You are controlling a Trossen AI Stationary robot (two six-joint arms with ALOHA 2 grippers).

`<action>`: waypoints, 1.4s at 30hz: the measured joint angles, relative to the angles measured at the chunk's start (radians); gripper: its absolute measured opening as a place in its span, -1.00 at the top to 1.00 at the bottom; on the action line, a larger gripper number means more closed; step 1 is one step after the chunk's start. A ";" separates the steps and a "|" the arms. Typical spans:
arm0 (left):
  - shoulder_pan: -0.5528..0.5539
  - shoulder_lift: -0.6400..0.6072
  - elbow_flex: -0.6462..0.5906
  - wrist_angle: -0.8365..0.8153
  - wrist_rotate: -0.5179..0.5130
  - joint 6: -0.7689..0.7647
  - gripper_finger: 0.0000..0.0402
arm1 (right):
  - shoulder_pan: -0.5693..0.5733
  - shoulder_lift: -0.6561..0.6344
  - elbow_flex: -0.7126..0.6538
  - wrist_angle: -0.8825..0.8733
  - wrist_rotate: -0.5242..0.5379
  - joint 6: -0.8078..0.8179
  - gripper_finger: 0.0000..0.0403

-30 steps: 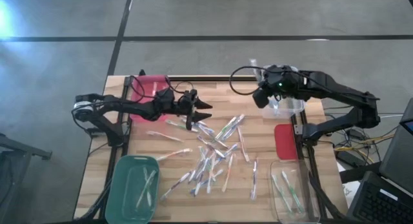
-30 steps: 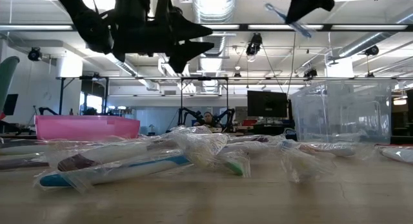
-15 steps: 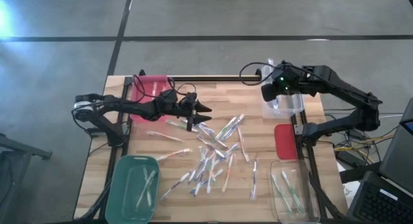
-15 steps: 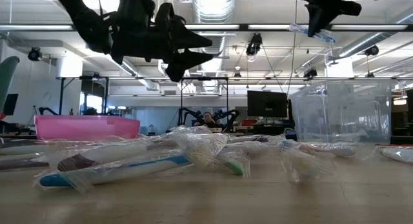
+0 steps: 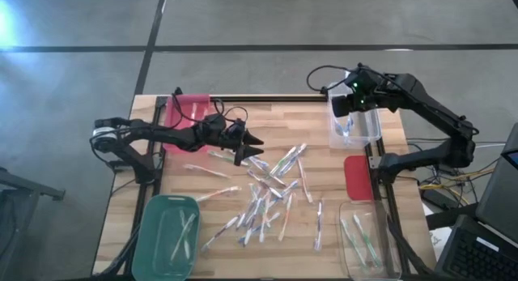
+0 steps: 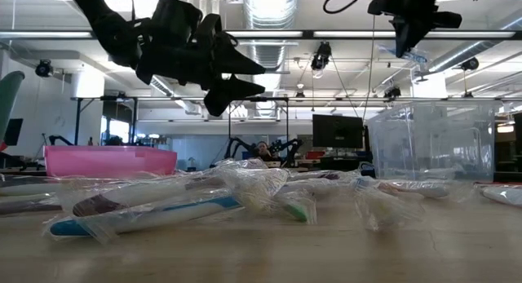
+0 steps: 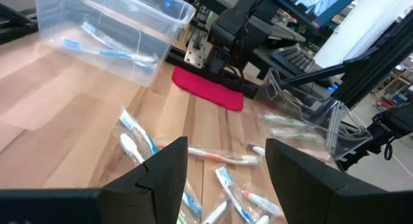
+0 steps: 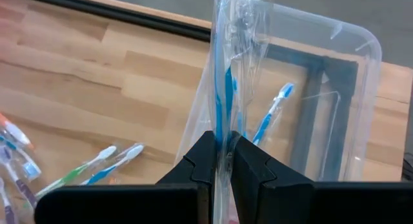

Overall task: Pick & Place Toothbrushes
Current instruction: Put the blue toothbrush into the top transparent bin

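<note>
Now blue toothbrush [image 8: 222,95] pinched in right gripper [image 8: 222,161].

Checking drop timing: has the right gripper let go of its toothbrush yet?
No: the right gripper is shut on a wrapped blue toothbrush, held over the clear bin.

A loose heap of wrapped toothbrushes [image 5: 267,196] lies scattered across the middle of the bench [image 5: 324,135], pointing every which way, pale sticks with pink, green and blue accents. One blue toothbrush [image 8: 222,88], in its clear wrapper, hangs upright, pinched in the right claw [image 8: 221,162] above the clear bin.
</note>
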 joint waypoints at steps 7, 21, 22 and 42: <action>0.000 0.000 0.000 -0.001 0.000 0.000 -0.06 | -0.086 0.026 0.000 -0.007 -0.060 -0.069 0.89; 0.000 0.000 0.000 -0.001 0.000 -0.001 -0.06 | -0.215 0.196 -0.001 -0.085 -0.106 -0.197 0.89; 0.000 0.000 0.000 -0.001 0.000 -0.001 -0.06 | -0.221 0.209 -0.001 -0.091 -0.101 -0.205 0.89; 0.000 0.000 0.026 0.006 -0.001 0.027 -0.06 | -0.370 0.378 -0.001 -0.085 -0.099 -0.350 0.89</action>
